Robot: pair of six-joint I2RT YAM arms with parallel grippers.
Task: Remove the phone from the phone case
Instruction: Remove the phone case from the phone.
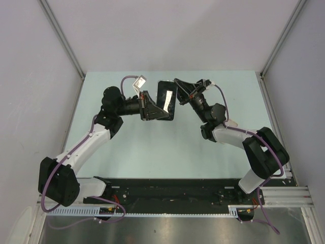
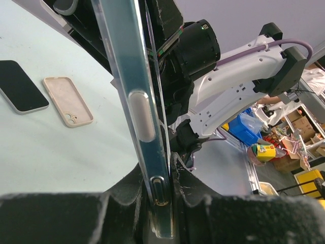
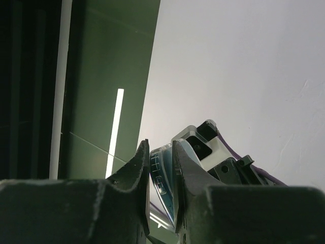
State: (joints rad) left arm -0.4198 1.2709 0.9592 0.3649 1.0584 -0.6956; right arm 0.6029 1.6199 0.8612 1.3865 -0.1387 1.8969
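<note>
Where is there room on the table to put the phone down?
The bare stretch of table between the two arms, toward their bases, is free. So are the far corners. It is crowded mid-back, where the left gripper and right gripper pinch the cased phone. A spare phone and beige case lie on the table.

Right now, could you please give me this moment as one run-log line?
left gripper: shut on phone case | right gripper: shut on phone case edge | phone: inside case, held aloft, not yet out

The cased phone point(image 1: 166, 99) sits between left gripper point(image 1: 151, 108) and right gripper point(image 1: 181, 92) above the table point(image 1: 152, 152); second phone point(image 2: 20, 86) lies beside spare case point(image 2: 67, 100)
</note>
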